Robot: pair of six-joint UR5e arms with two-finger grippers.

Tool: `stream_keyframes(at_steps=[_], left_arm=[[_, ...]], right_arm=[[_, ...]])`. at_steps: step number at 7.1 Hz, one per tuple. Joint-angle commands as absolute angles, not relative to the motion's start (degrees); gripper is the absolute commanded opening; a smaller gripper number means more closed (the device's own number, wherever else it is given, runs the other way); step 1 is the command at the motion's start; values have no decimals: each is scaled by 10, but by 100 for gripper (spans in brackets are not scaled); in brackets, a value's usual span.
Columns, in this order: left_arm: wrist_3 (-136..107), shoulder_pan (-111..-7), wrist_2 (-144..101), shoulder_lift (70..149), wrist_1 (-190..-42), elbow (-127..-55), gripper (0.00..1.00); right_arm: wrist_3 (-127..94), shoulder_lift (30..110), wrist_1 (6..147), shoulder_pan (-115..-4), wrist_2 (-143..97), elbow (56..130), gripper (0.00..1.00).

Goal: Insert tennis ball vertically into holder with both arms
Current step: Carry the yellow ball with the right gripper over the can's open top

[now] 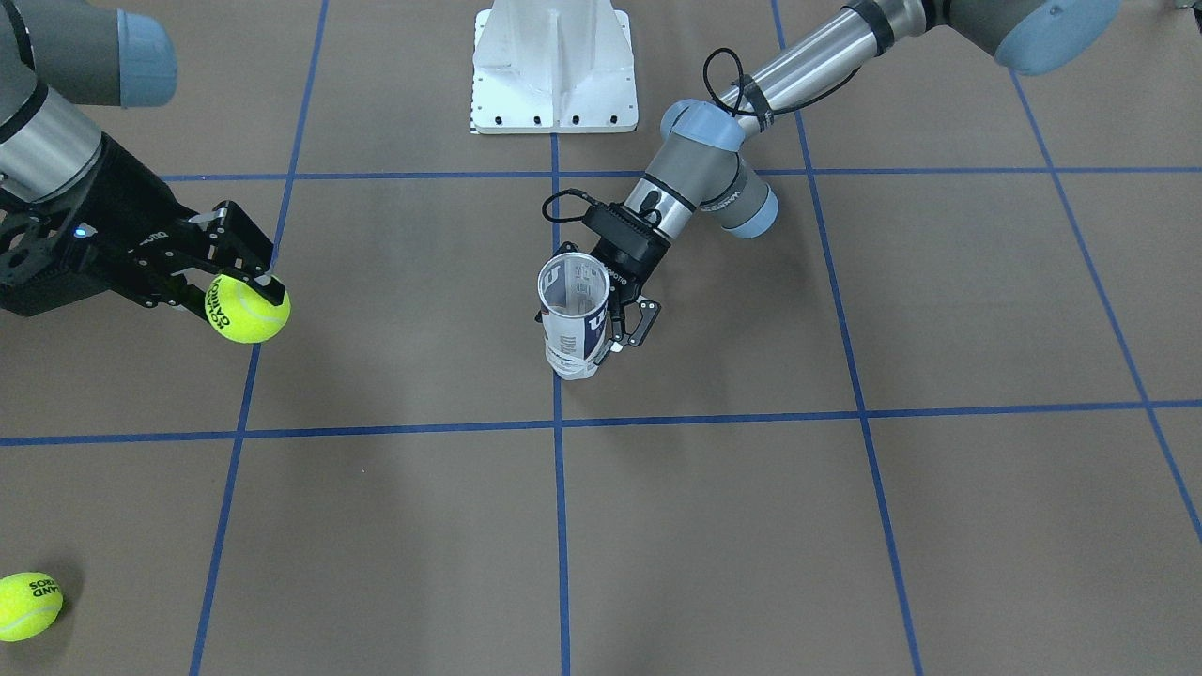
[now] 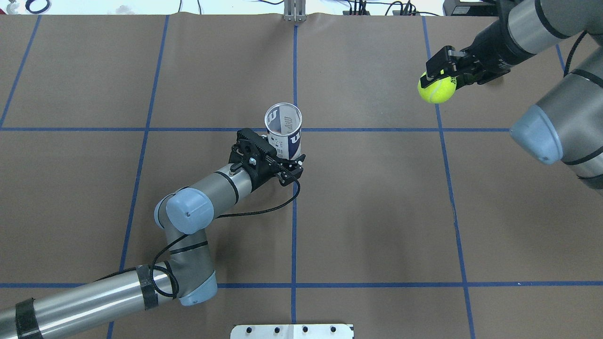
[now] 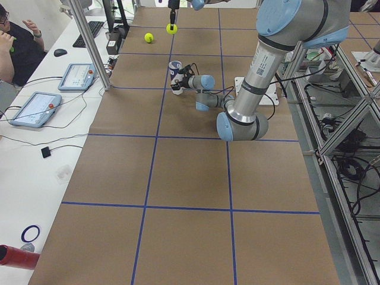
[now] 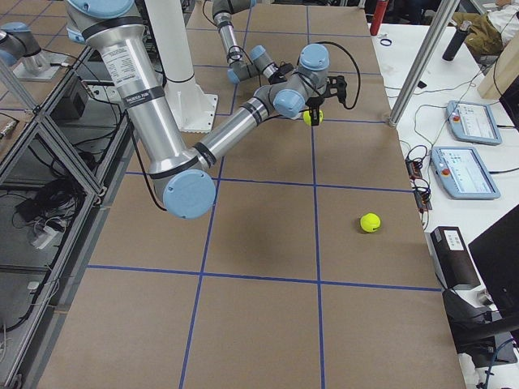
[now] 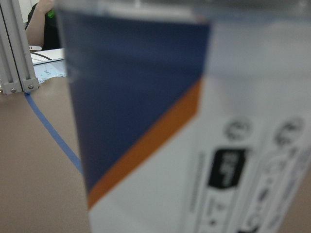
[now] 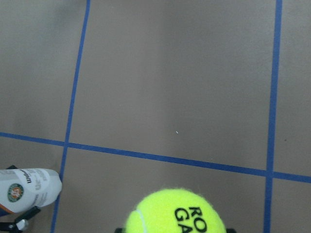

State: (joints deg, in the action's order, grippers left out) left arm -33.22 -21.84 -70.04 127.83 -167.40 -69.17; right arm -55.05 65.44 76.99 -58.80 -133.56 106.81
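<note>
The holder, a clear tube with a white and navy label, stands upright with its mouth open near the table's middle. It also shows in the overhead view and fills the left wrist view. My left gripper is open around its lower part from the side. My right gripper is shut on a yellow tennis ball, pointing down, well off to the robot's right of the holder. The holder shows at the lower left of the right wrist view.
A second tennis ball lies on the table towards the operators' edge on the robot's right. The white pedestal base stands at the robot's side. Blue tape lines cross the brown table. Tablets lie on the side bench.
</note>
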Motion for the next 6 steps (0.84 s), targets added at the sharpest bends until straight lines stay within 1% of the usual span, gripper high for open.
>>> stream_keyframes(at_steps=[1, 4, 5, 6], left_arm=[[-332, -218, -700, 1278, -1673, -692, 99], [-332, -217, -700, 1277, -1674, -692, 99], [-333, -217, -700, 1277, -1674, -691, 99], [-333, -216, -700, 1276, -1675, -692, 99]], right_arm=[[-628, 601, 770, -560, -1336, 1070, 0], [-685, 535, 771, -507, -1304, 1063, 0], [-705, 502, 786, -473, -1263, 1055, 0], [-707, 456, 833, -453, -1233, 1044, 0]])
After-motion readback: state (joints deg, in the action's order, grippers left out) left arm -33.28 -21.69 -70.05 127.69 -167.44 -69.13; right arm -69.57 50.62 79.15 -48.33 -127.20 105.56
